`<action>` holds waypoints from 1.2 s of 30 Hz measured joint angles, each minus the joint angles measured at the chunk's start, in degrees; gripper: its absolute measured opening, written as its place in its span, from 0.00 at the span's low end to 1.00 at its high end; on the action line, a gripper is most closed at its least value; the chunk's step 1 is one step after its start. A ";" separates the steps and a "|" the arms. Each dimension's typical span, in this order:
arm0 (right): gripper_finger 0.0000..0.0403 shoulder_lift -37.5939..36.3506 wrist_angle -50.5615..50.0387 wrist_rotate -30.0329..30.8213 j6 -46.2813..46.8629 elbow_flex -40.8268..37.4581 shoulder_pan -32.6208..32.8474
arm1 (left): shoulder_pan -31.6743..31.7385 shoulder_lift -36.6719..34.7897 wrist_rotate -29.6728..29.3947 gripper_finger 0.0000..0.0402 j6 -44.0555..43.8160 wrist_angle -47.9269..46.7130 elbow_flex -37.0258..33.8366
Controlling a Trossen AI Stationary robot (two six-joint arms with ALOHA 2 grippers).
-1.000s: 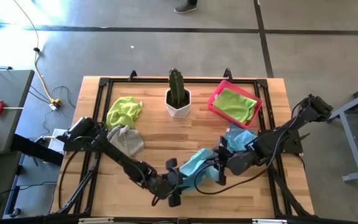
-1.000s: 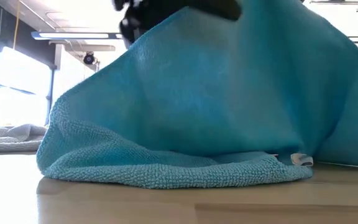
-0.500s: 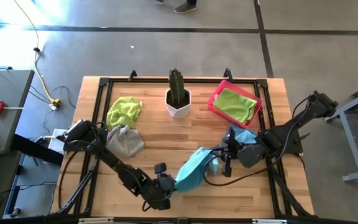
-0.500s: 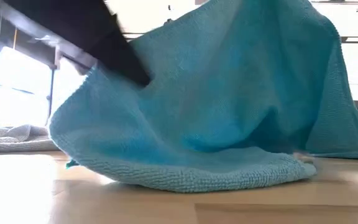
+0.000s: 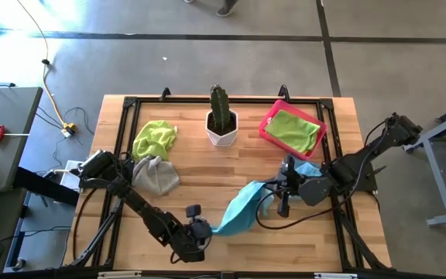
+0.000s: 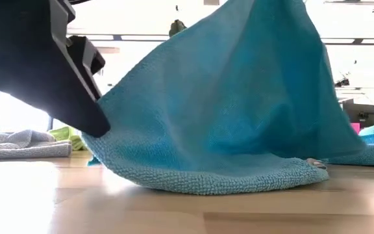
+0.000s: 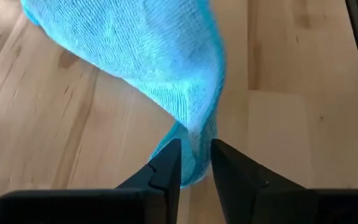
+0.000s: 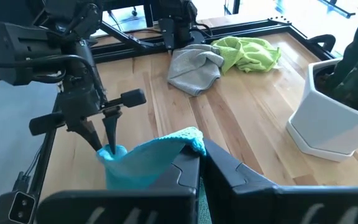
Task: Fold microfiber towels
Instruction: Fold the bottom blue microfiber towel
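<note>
While the right [image 8: 200,163] gripper is pinching one corner of the blue towel [image 5: 235,213] at lower centre and the left is closing on another, you're spreading it, needing next to lay it flat.

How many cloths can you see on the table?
5: a blue towel held up by the right gripper, another blue one beside it, a green cloth, a grey cloth, and a green one in the pink tray. Others may be hidden.

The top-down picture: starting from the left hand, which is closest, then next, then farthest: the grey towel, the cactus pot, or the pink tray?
From the left hand, at the table's front edge:
1. Grey towel, on the left side.
2. Cactus pot, back middle.
3. Pink tray, back right corner.
</note>
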 joint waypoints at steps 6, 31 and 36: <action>0.00 0.00 0.00 0.17 0.02 -0.02 0.00 | 0.73 0.00 -0.06 0.18 2.95 1.74 0.02; 0.00 4.49 0.47 -5.55 8.56 -0.02 7.90 | -1.69 -19.77 -3.49 0.00 -0.55 -19.28 0.09; 0.00 6.04 6.63 -7.59 5.12 -0.04 9.49 | -3.03 -27.46 -2.15 0.00 0.54 -22.32 0.09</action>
